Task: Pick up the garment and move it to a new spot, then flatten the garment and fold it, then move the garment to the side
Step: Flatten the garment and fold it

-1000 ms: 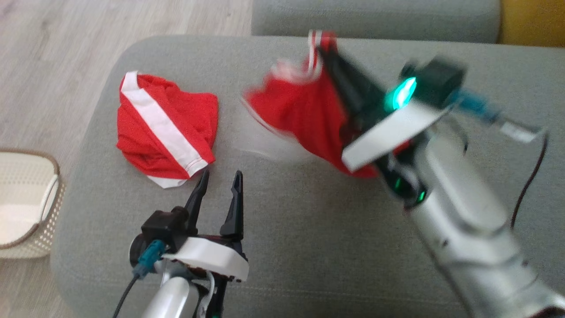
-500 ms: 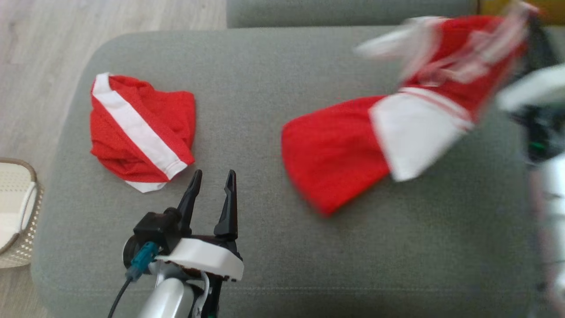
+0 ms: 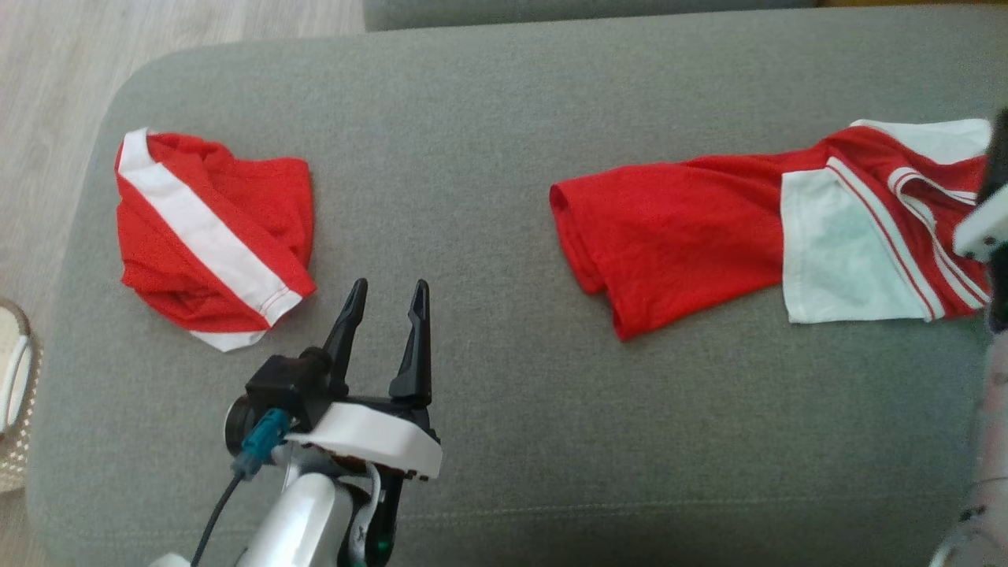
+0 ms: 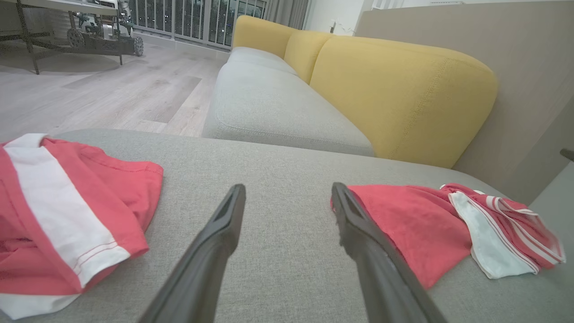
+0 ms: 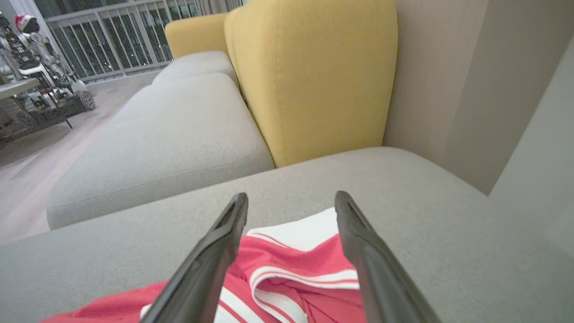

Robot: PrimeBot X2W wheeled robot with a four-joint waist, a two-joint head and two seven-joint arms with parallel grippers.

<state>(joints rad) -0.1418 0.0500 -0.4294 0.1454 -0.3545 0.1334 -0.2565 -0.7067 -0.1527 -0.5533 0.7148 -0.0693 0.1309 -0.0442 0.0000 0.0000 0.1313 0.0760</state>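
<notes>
Head view: shirt [image 3: 693, 236] lies rumpled on the cushion [image 3: 488, 157], right end. My left gripper [image 3: 386, 295] and right gripper [image 5: 291, 202] gape, pinching nothing. Flattening seems next: I must grip its edges and pull outward.

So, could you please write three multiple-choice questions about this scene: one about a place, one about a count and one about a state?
1. Where on the grey fabric cushion does the long red jersey with a white sleeve lie?
A. Toward the robot's right
B. In the very middle
C. Toward the robot's left

2. How many red and white garments lie on the cushion?
A. One
B. Two
C. Three

3. How does the right gripper stand?
A. Shut on the jersey
B. Open, over the jersey
C. Shut on nothing

Answers:
1 A: the head view shows it at the cushion's right end.
2 B: there are the jersey and the crumpled red garment with a white band.
3 B: the right wrist view shows its two fingers apart, with the cloth below them.
</notes>
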